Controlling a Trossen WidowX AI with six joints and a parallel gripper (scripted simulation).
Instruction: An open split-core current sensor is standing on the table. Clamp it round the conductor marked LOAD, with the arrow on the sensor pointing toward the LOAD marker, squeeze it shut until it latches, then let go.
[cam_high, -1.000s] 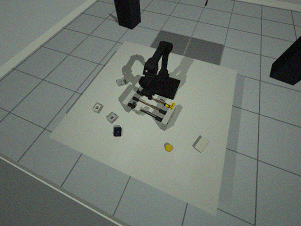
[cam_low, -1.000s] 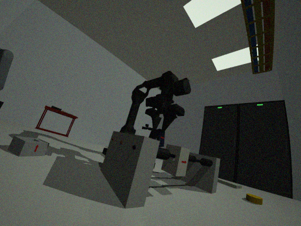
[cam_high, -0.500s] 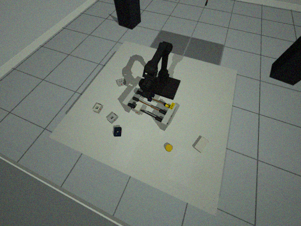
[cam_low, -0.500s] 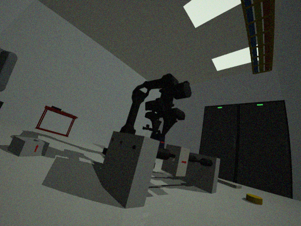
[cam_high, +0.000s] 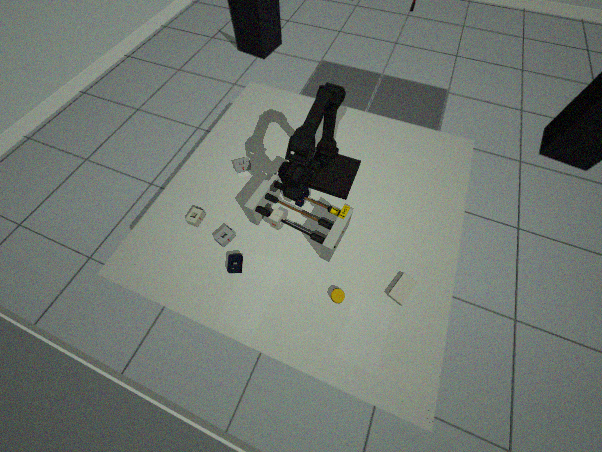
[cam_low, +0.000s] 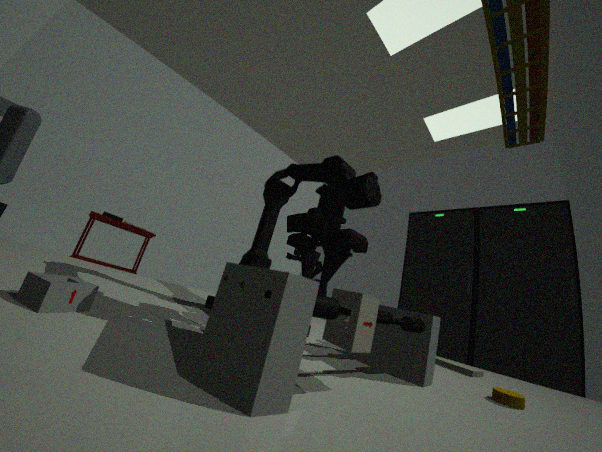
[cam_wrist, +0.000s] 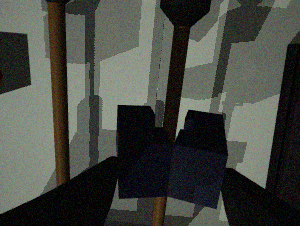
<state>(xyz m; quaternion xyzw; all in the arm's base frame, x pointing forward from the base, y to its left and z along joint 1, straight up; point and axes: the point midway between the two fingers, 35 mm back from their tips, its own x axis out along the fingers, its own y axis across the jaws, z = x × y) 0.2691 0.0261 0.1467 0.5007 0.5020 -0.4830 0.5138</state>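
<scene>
My gripper (cam_high: 300, 201) (cam_wrist: 169, 170) is shut on the dark navy sensor (cam_wrist: 145, 172), whose two halves spread apart at the far side in the wrist view. A thin red mark shows on its left edge; its arrow direction cannot be read. The LOAD conductor (cam_high: 318, 203) (cam_wrist: 177, 75) is the copper rod nearest the arm base, with the yellow LOAD marker (cam_high: 345, 211) at its right end. In the wrist view this rod passes behind the sensor and shows again below it. Whether it lies between the sensor's halves is hidden.
The middle conductor (cam_high: 297, 209) (cam_wrist: 57, 100) runs alongside. A white sensor (cam_high: 279, 214) (cam_low: 365, 325) sits on the front conductor. End blocks (cam_high: 341, 232) (cam_low: 250, 320) hold the rods. Several loose closed sensors, one navy (cam_high: 234, 260), a yellow disc (cam_high: 338, 296) and a pale block (cam_high: 403, 289) lie around.
</scene>
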